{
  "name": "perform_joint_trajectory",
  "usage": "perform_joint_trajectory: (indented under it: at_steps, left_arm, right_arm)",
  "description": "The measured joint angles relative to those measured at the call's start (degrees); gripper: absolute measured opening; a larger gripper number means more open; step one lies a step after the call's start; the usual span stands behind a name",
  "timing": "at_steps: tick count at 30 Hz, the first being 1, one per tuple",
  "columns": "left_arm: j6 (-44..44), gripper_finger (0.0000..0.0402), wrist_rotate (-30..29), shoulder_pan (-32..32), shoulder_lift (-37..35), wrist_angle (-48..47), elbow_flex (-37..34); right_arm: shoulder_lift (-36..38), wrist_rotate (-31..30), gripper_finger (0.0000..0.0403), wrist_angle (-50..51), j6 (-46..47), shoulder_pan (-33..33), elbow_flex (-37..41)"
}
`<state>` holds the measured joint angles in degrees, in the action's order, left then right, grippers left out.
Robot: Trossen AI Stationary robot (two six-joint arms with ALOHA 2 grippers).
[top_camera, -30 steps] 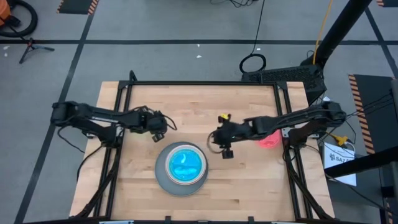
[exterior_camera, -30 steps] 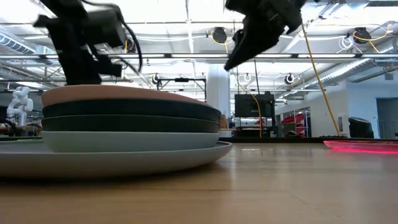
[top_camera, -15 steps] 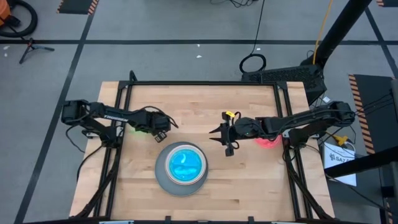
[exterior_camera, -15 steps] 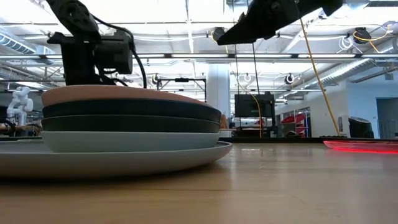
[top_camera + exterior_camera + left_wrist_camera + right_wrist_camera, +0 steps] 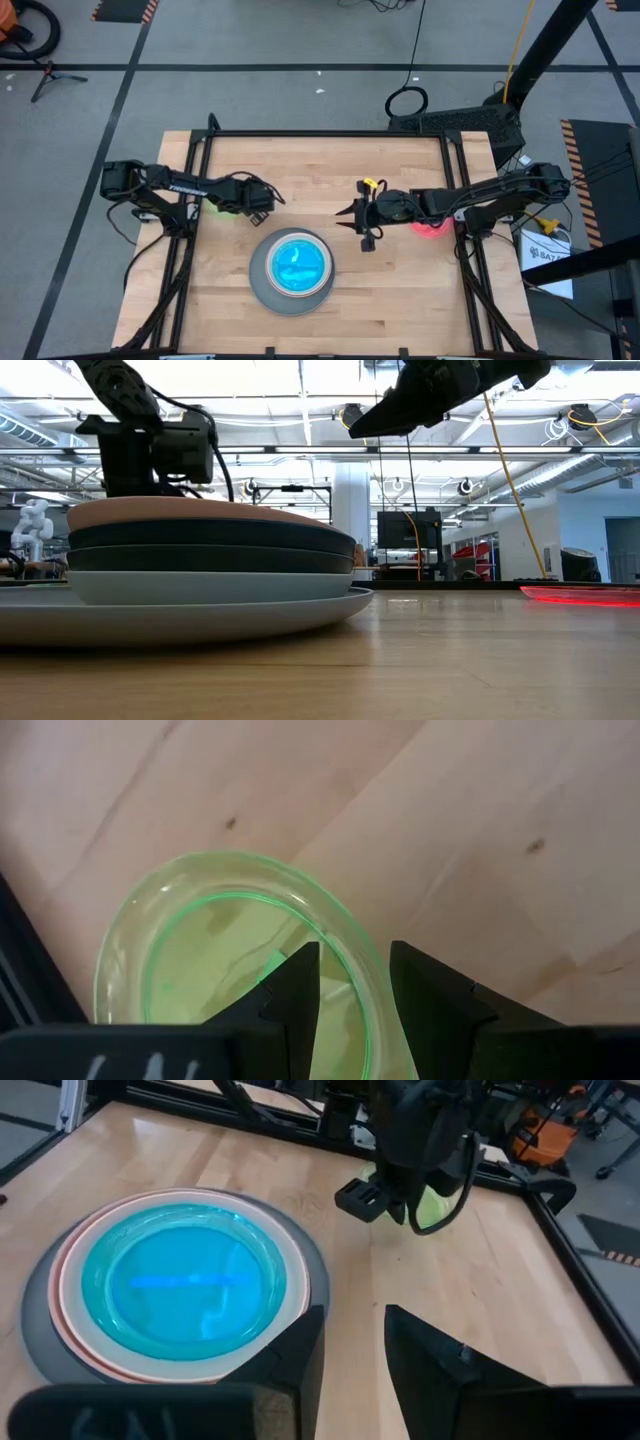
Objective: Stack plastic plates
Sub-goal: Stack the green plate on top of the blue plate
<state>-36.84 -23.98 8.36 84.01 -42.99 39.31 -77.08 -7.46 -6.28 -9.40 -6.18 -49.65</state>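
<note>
The stack of plates (image 5: 290, 270) stands near the middle of the table: a large grey plate (image 5: 258, 290) at the bottom and a cyan one (image 5: 180, 1285) on top. A lime green dish (image 5: 220, 960) lies on the wood at the left. My left gripper (image 5: 355, 970) points down over it, open, with one finger inside the rim and one outside. My right gripper (image 5: 343, 213) is open and holds nothing. It hovers level to the right of the stack, pointing left. A pink-red dish (image 5: 432, 226) lies on the table under the right arm. My left gripper comes at the lime green dish from above, its fingers straddling the rim (image 5: 366, 1020) on the side toward the stack. The dish's outer wall runs up to the outer finger (image 5: 430, 1010), and a gap shows beside the inner one. I cannot tell whether it touches.
Black frame rails (image 5: 330, 135) run along the table's edges. Bare wood lies between the stack and both dishes and along the near edge. In the low view the stack (image 5: 200, 560) hides the left gripper's fingertips, and the pink-red dish (image 5: 585, 594) shows at the right.
My left gripper has come down toward the lime green dish, and the arm has shifted so that the dish now shows in the high view. My right gripper has drawn back a little from the stack toward the table's right, risen, and tipped from pointing down to nearly level.
</note>
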Motion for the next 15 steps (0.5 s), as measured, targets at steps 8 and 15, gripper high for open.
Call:
perform_joint_trajectory:
  at_steps: [8,15]
  left_arm:
    - [-4.3,0.0131,0.0,-0.5,0.0,-0.1,-3.0]
    - [-5.3,0.0110,-0.1,-2.9,0.0,0.2,-3.0]
  right_arm:
    - [0.0,0.1,0.0102,0.6,2.1,-0.1,0.0]
    - [0.0,0.2,0.0102,0.6,2.3,-0.1,0.0]
